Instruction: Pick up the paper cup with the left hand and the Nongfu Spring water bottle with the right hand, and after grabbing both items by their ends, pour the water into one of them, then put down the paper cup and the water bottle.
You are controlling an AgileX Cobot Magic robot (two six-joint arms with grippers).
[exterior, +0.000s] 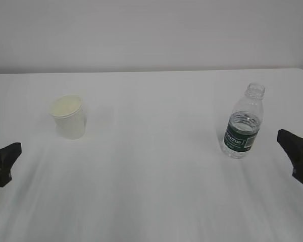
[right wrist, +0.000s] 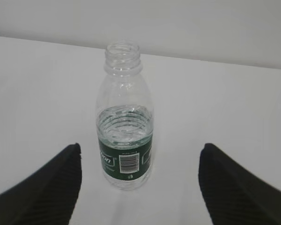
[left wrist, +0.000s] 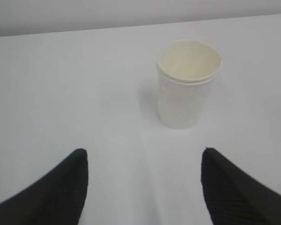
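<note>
Exterior: I see the paper cup (exterior: pixel 69 116) upright far-left on the bench (exterior: pixel 156 166), the Nongfu Spring water bottle (exterior: pixel 244 122) upright right, uncapped. Left wrist: my left claw (left wrist: pixel 144 185) is spread, empty, cup beyond it. Right wrist: right claw (right wrist: pixel 139 185) spread, bottle ahead, water (right wrist: pixel 125 124) roughly halfway.

We note white lettering on the dark green label (right wrist: pixel 125 161) of the Nongfu Spring water bottle (right wrist: pixel 125 122), possibly ending "on", otherwise illegible; a barcode sits at its 3 o'clock.
</note>
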